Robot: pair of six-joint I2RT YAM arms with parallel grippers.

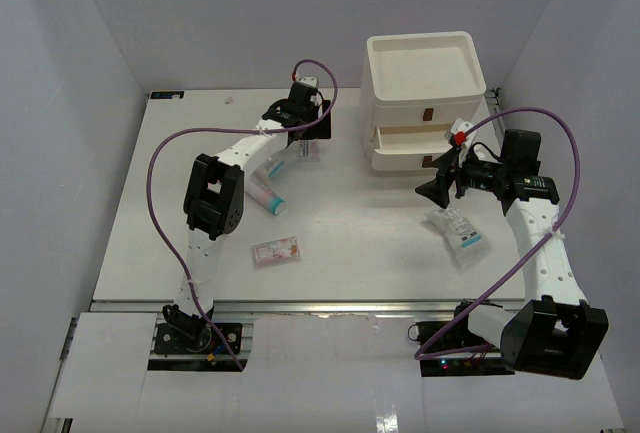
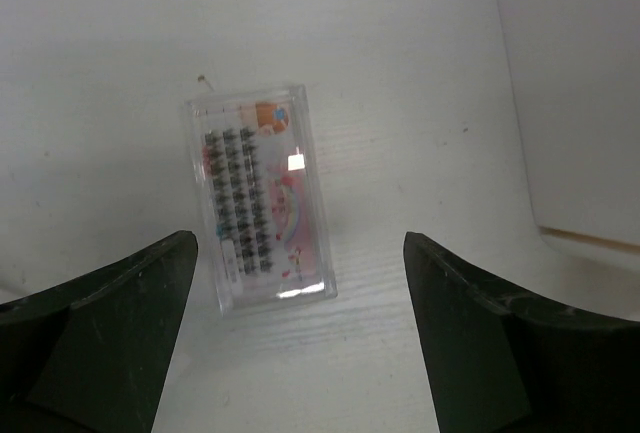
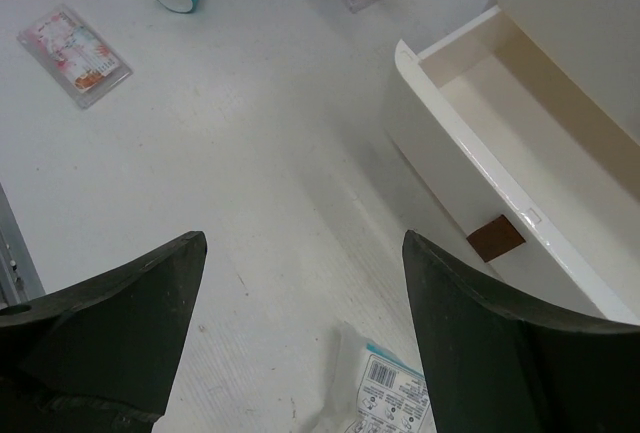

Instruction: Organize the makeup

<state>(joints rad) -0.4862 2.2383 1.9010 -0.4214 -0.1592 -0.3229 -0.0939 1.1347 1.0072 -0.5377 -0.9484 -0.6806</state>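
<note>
My left gripper (image 1: 312,139) is open at the back of the table, hovering over a clear case of false lashes with pink print (image 2: 262,203); the case lies flat between my fingers (image 2: 110,313) and ahead of them. A pink tube with a teal cap (image 1: 268,196) lies mid-left. A pink-and-white sachet (image 1: 276,251) lies nearer the front. My right gripper (image 1: 433,177) is open and empty, above the table just left of a blue-and-white printed packet (image 1: 460,230), whose corner shows in the right wrist view (image 3: 395,400). No tan sponges are in view.
The white two-drawer box (image 1: 425,93) stands at the back right. Its bottom drawer (image 3: 520,133) is pulled open and looks empty, and a brown handle (image 3: 496,238) shows on it. The box's corner (image 2: 580,103) is just right of the lash case.
</note>
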